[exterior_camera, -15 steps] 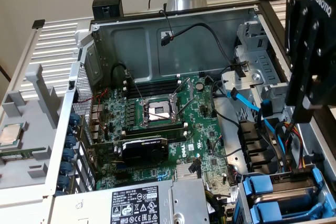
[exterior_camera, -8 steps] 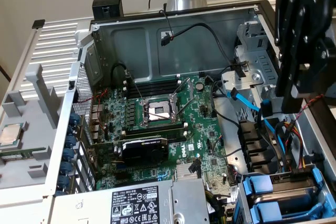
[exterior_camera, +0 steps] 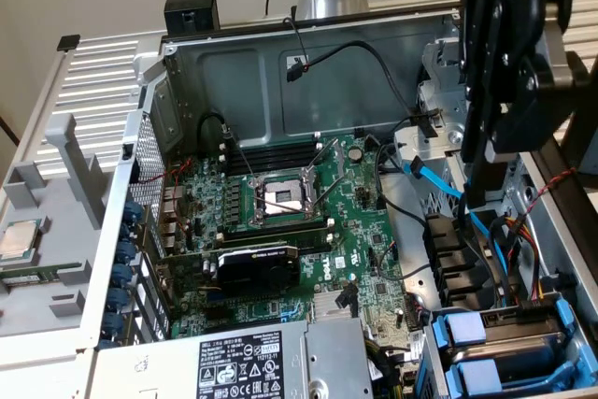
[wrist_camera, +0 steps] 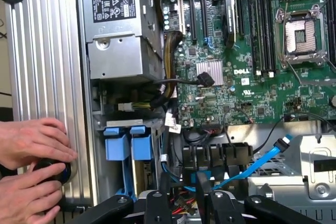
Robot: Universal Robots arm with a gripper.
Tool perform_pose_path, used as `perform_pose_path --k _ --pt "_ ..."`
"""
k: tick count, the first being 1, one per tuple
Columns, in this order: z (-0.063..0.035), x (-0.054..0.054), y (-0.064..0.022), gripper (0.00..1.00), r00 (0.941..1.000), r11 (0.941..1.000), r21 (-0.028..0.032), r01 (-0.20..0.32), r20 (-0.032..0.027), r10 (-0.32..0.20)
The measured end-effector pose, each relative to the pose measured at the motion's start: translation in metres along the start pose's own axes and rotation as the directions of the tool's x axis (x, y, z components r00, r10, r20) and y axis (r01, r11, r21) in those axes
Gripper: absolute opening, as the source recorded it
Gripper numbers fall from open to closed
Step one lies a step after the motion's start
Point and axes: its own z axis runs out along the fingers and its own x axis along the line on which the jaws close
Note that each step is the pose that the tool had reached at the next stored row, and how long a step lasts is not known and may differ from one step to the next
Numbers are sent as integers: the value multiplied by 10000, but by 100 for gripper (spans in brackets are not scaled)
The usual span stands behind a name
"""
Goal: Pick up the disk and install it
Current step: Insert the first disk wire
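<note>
My black gripper (exterior_camera: 481, 137) hangs over the open computer case's right side, above the drive cage (exterior_camera: 439, 109) and the blue cable (exterior_camera: 439, 179). In the wrist view its fingers (wrist_camera: 157, 205) stand apart with only cables between them, so the gripper (wrist_camera: 189, 203) is open and holds nothing. Two blue plastic carrier fronts (exterior_camera: 467, 332) sit side by side in the drive bay at the case's front corner, also seen in the wrist view (wrist_camera: 128, 145). The disk's silver body is hidden.
The motherboard (exterior_camera: 299, 231) with its open processor socket (exterior_camera: 280, 198) fills the case floor, beside the power supply (exterior_camera: 271, 362). A small silver chip (exterior_camera: 19, 240) lies on the grey panel outside. A person's two hands (wrist_camera: 31, 150) rest on the ribbed metal table (wrist_camera: 47, 66).
</note>
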Motion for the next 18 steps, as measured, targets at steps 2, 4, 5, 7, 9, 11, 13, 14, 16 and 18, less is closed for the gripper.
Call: perform_pose_path --k 2,4,5,7,9,11,13,14,16,18 --pt "-4 -42 29 33 10000 10000 9 6 -73 -6" --pt "0 -95 53 33 9999 10000 21 11 -149 -11" --pt "4 -125 62 33 9998 10000 26 12 -197 -12" --pt "19 -192 76 33 9997 10000 30 15 -244 -15" --pt "35 -255 92 33 9996 10000 35 24 -292 -23" --pt "36 -272 104 33 9985 10000 50 36 -538 -34" --pt "38 -272 112 33 9965 10000 65 67 -839 -61" --pt "41 -272 114 33 9955 9999 74 88 -941 -80" --pt "69 -277 115 33 9951 9999 82 139 -978 -131" --pt "103 -287 119 33 9950 9998 87 188 -985 -178"
